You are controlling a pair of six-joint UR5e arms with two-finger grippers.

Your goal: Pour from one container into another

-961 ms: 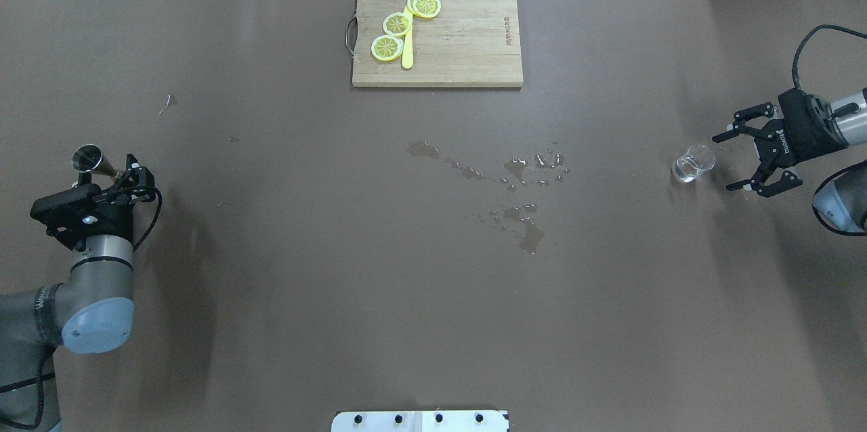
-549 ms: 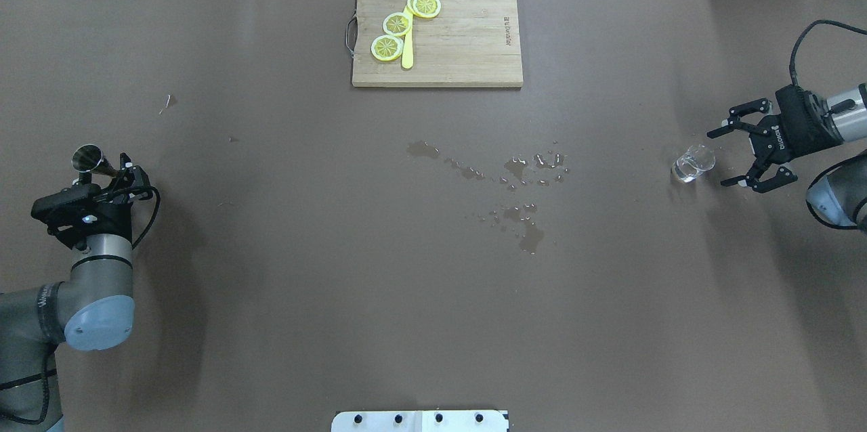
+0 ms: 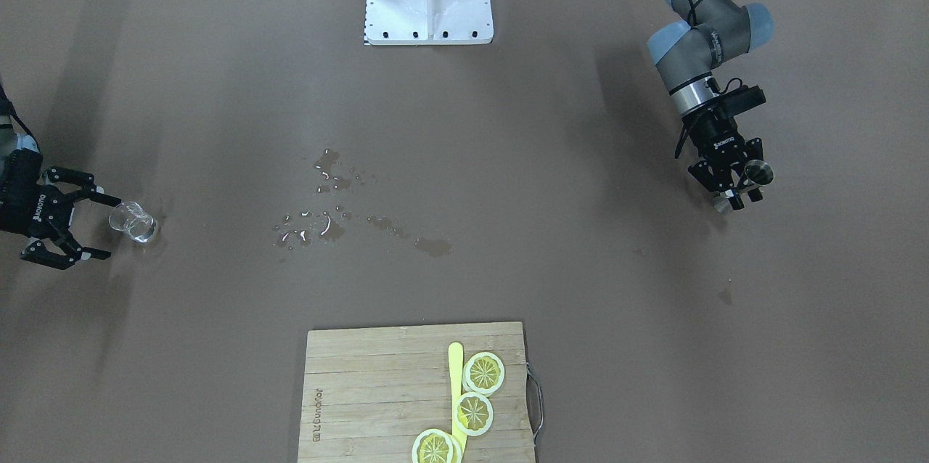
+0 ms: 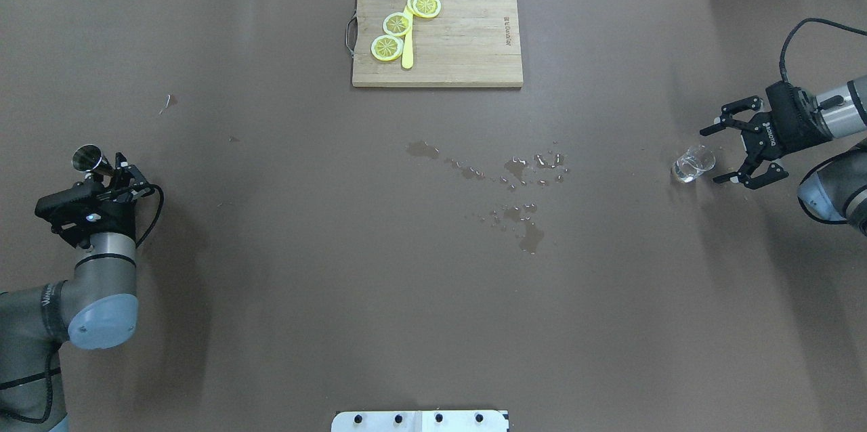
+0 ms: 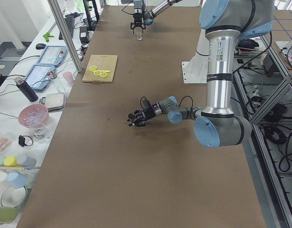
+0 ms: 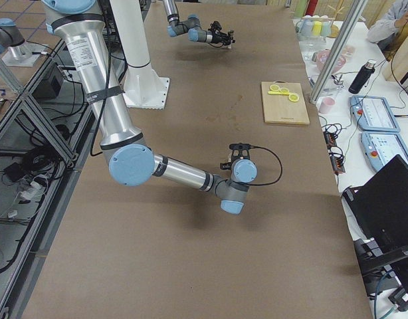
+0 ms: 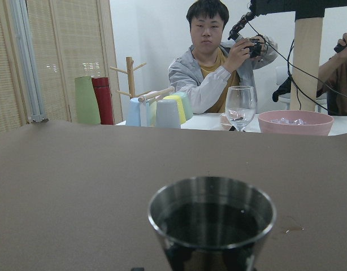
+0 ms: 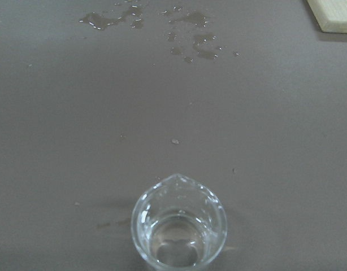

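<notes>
One glass [image 4: 693, 163] right of board [image 4: 467, 46], before splayed right gripper [image 4: 715, 156]; one jigger [image 4: 87, 158] left of board, between left gripper's closing fingers.

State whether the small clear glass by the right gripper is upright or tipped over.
Upright. The glass stands on its base, spouted rim facing up, a little clear liquid pooled at the bottom.

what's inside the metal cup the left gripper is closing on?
Metal cup: dark liquid sits just below the rim. Cup bottom is covered by it, so depth is unseen.
</notes>
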